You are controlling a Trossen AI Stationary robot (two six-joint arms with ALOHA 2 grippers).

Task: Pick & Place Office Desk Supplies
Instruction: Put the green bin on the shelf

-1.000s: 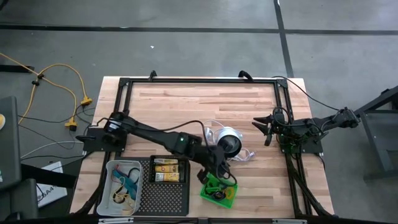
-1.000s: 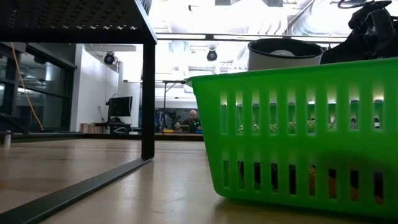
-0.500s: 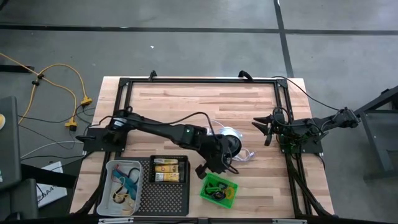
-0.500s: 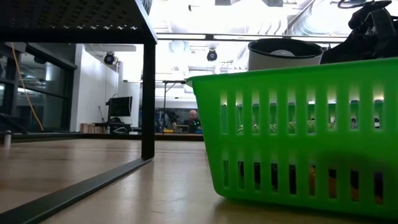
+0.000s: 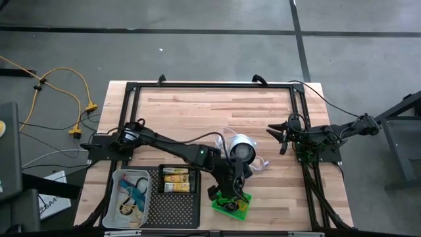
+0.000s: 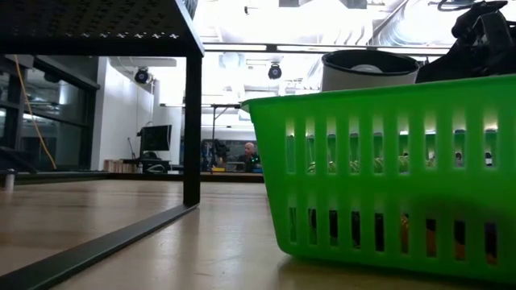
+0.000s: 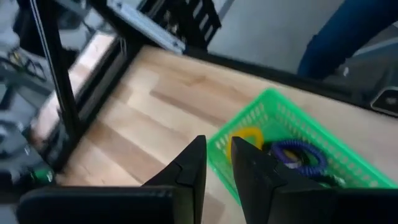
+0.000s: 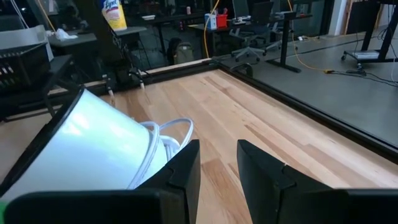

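Left claw [image 5: 231,195]: we see it over the slotted green plastic basket [image 7: 348,163] at the counter's [image 5: 197,108] near edge — fingers a narrow gap apart, nothing between them.
Right claw [image 8: 216,163]: parked at the counter's right side, fingers a little apart, empty.
Supplies: a yellow loop [image 7: 247,137] and a coiled purple loop [image 7: 297,155] lie inside the basket; yellow-and-white packs [image 5: 176,179] sit in the perforated black tray [image 5: 172,204].
Handling: we judge the loops light, soft and springy — pinch across the band, not the hollow.

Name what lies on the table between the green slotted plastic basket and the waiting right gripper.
In the high view, the round white-and-black object with its coiled white cord lies between the green slotted plastic basket and the right gripper; beyond it, bare wood.
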